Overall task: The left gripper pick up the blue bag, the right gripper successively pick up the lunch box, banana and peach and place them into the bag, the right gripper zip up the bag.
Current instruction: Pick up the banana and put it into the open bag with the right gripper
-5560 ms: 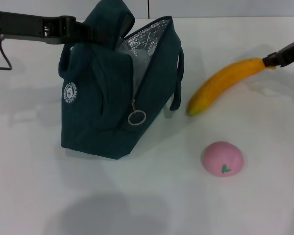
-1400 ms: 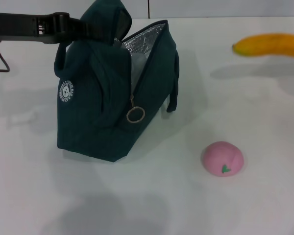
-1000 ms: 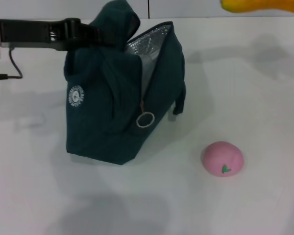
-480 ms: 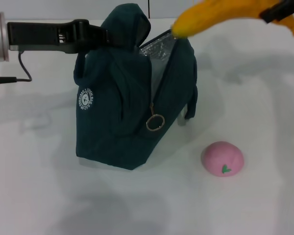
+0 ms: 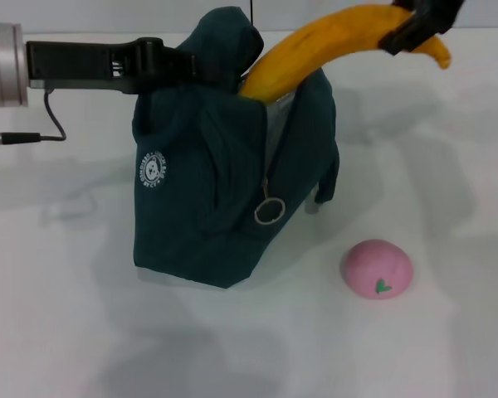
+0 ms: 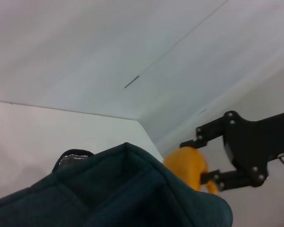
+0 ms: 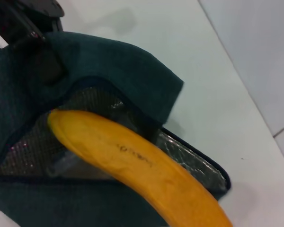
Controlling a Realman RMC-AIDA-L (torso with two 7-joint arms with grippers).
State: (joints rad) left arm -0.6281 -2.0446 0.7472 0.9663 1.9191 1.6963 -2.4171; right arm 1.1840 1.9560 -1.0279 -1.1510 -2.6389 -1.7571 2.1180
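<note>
In the head view the left end effector (image 5: 201, 68) reaches in from the upper left of the frame, its black claw closed on the fabric rim at the top of the blue bag (image 5: 224, 178). The bag stands upright on the white desk (image 5: 83, 315), left of centre, with its white round logo (image 5: 153, 170) facing the lower left and the ring zip pull (image 5: 270, 210) hanging on its front edge.

The right end effector (image 5: 419, 25) sits at the upper right of the frame, clamped on the stem end of the banana (image 5: 332, 43). The banana slants down toward the left, and its lower end dips into the bag's open mouth.

The right wrist view shows the banana (image 7: 137, 165) lying across the opening, its blunt tip over the silver foil lining (image 7: 28, 142), with the dark fabric of the bag (image 7: 109, 71) folded behind it. In the left wrist view the bag (image 6: 118, 194) fills the lower frame, and the banana (image 6: 189, 165) and the right end effector (image 6: 213, 158) appear at the right.

The peach (image 5: 377, 269) rests on the desk at the lower right of the head view, apart from the bag.
</note>
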